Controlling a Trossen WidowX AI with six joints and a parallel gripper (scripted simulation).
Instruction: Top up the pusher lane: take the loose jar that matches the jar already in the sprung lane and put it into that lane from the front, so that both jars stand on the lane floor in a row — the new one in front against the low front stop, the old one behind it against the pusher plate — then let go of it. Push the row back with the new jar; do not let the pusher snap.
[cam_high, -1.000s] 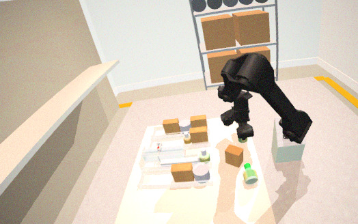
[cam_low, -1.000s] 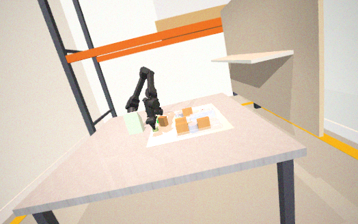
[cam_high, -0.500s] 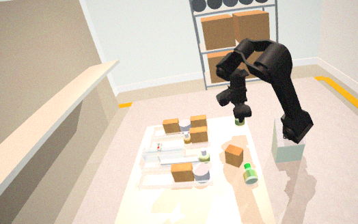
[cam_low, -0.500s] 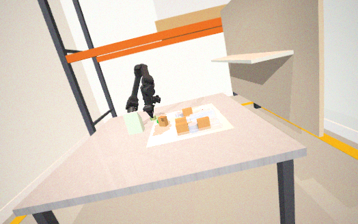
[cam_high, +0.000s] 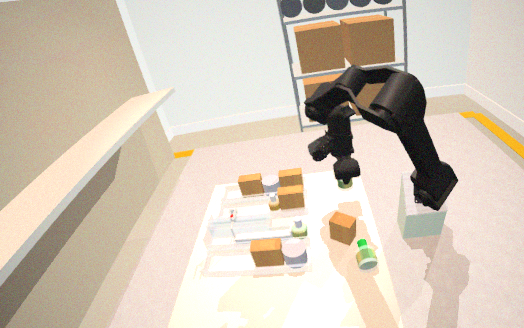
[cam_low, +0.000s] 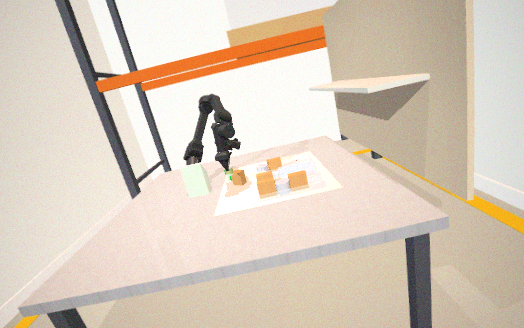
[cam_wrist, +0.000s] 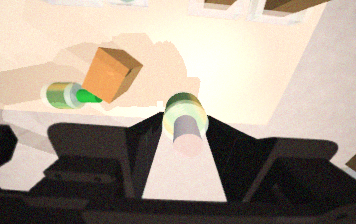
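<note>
My gripper (cam_high: 345, 178) (cam_low: 227, 169) (cam_wrist: 184, 117) is shut on a green jar with a grey cap (cam_high: 345, 184) (cam_low: 228, 172) (cam_wrist: 186, 106). It holds the jar above the table, right of the lanes in the top view. A similar green jar with a grey cap (cam_high: 299, 230) stands at the right end of a clear lane. An amber jar with a grey cap (cam_high: 274, 205) stands in another lane. A small red mark (cam_high: 232, 215) shows at the left part of the lanes. Which lane is sprung, and its pusher plate, I cannot tell clearly.
A loose brown box (cam_high: 342, 228) (cam_low: 239, 177) (cam_wrist: 111, 74) and a lying green-capped jar (cam_high: 366, 256) (cam_wrist: 62, 95) are on the light mat. Brown boxes (cam_high: 266, 252) (cam_low: 298, 180) and grey-white jars (cam_high: 294, 253) fill other lanes. A pale green block (cam_high: 421, 222) (cam_low: 196, 181) is near the arm's base.
</note>
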